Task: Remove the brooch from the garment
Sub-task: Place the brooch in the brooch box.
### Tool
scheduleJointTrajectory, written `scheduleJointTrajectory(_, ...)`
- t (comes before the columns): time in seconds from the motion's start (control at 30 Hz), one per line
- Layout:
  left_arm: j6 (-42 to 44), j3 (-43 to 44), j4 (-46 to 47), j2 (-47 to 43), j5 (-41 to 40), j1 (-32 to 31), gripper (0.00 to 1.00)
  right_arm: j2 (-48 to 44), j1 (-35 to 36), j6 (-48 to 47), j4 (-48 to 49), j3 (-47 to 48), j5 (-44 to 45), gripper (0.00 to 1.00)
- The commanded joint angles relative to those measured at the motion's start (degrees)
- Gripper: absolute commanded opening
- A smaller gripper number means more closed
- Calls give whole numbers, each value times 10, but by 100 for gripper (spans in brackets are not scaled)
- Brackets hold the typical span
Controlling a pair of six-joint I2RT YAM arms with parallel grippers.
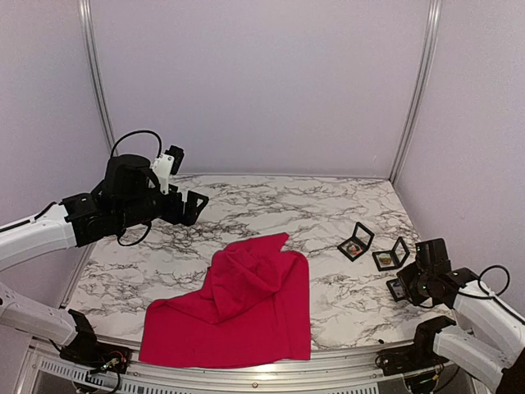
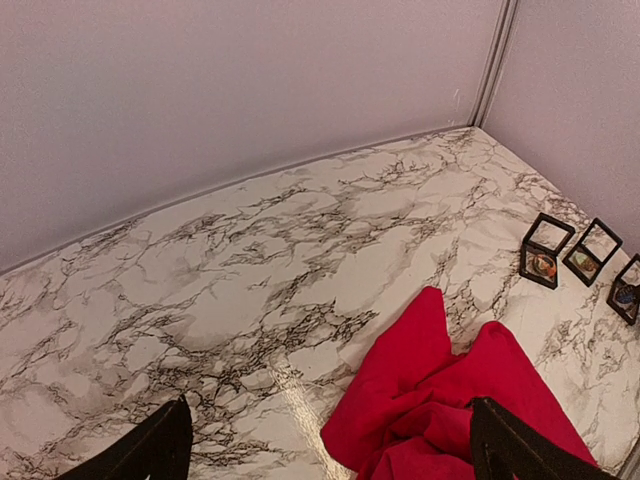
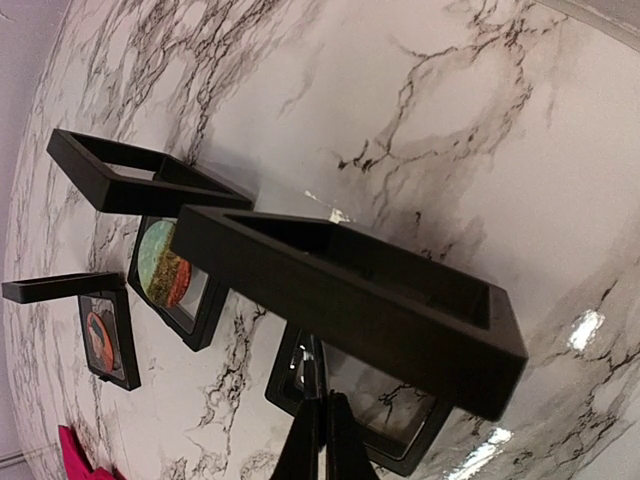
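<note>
The garment [image 1: 238, 308], a bright red T-shirt, lies crumpled at the table's near middle, and its far folds [image 2: 440, 400] show in the left wrist view. My left gripper [image 1: 190, 205] hangs open high above the table's back left, with nothing between its fingers [image 2: 160, 445]. At the near right, my right gripper [image 3: 322, 402] is shut on a thin glinting piece seen edge-on, the brooch [image 3: 313, 372]. It holds the piece just over the clear base of an open black case [image 3: 400, 415], under that case's raised lid [image 3: 350, 290].
Two more open black cases [image 1: 356, 241] [image 1: 390, 255] stand right of the garment, each with a coloured round piece inside [image 3: 165, 268] [image 3: 100, 338]. White walls with metal corner posts [image 1: 414, 90] close the table at the back and sides.
</note>
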Motion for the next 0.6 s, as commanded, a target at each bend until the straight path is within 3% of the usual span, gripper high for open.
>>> scheduleJointTrajectory(0.0, -3, -8, -2, 1, 5, 3, 99, -7, -5, 13, 7, -7, 14, 0)
scheduleJointTrajectory(0.17, -4, -8, -1, 1, 6, 3, 99, -20, -5, 12, 7, -7, 19, 0)
scheduleJointTrajectory(0.57, -4, -8, -1, 3, 11, 3, 99, -4, -5, 2, -7, 2, 18, 14)
